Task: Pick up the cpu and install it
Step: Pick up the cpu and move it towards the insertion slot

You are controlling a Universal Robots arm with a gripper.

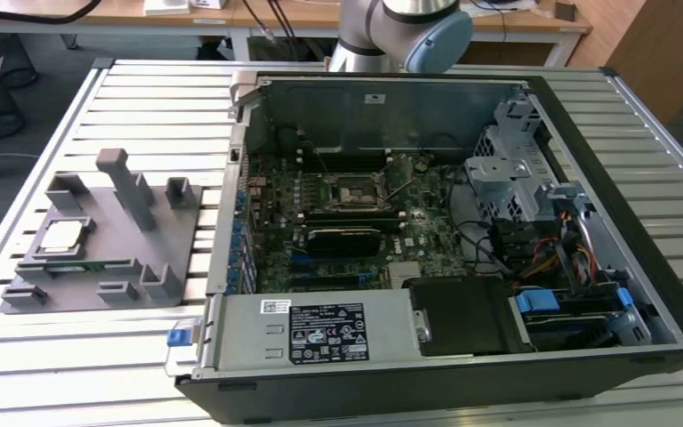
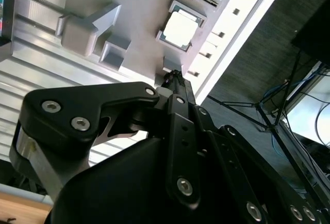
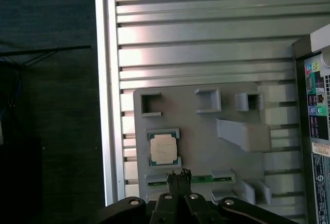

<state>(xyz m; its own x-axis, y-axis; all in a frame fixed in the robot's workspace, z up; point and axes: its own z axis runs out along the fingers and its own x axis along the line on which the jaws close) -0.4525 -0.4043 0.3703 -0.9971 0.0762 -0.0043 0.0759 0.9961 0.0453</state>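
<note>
**Silver cpu flat in grey tray, pincer clenched & empty**

Cpu (image 1: 60, 235) lies flat, metal top up, in a framed recess of the grey tray (image 1: 116, 236) at the exterior view's left, mid-height. It's near square, so no real long axis; its sides run parallel w/ the tray edges. Tray sits on the slatted metal counter (image 1: 140, 98), just beside the open pc case (image 1: 437, 382), which takes up the centre and right of that frame. Black socket frame (image 1: 351, 189) is on the board inside the case, well apart from the cpu.

Both wrist views look down on the tray w/ the cpu (image 3: 164, 149) (image 2: 180, 28) in its recess. Pincer (image 3: 178, 174) (image 2: 172, 74) has its tips pressed together, nothing between them, not touching the cpu. In the first wrist view the tips overlap the slot w/ the green memory stick (image 3: 202, 178), next recess along from the cpu. Arm (image 1: 404, 31) shows at top centre of the exterior view, behind the case.

Writing: faint marks on the cpu top, too small to read. Small white sticker and larger black label w/ white print on the metal box (image 1: 317, 331) at the case's near wall.
</note>
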